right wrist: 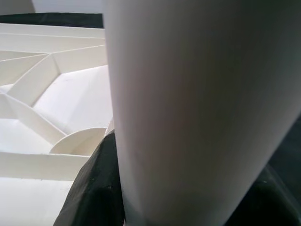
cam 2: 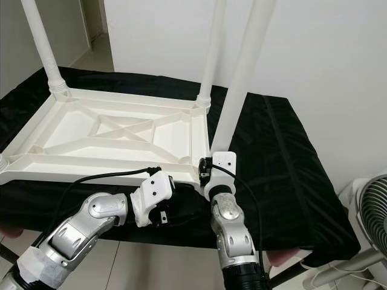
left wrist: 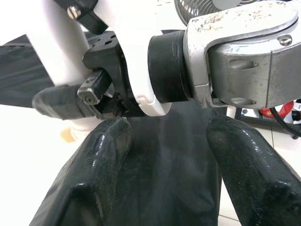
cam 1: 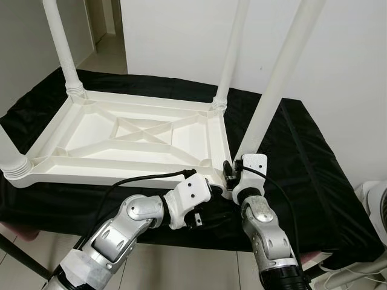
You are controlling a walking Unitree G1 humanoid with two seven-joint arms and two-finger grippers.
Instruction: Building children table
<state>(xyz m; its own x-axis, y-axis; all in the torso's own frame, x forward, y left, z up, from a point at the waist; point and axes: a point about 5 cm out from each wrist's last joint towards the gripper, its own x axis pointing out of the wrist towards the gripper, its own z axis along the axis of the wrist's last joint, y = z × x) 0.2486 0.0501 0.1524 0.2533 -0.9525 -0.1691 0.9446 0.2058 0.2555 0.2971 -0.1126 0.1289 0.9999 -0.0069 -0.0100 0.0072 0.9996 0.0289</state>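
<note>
The white children's tabletop [cam 1: 139, 136] lay upside down on a black cloth [cam 1: 302, 157], its long axis running from nine to three o'clock. The leg [cam 1: 275, 84] at its near right corner leaned toward one o'clock, clamped in the right gripper [cam 1: 228, 171]. The left gripper [left wrist: 164, 141], fingers [left wrist: 94, 165] spread, sat just beside that corner. A fan [cam 2: 369, 211] stood at four o'clock.
</note>
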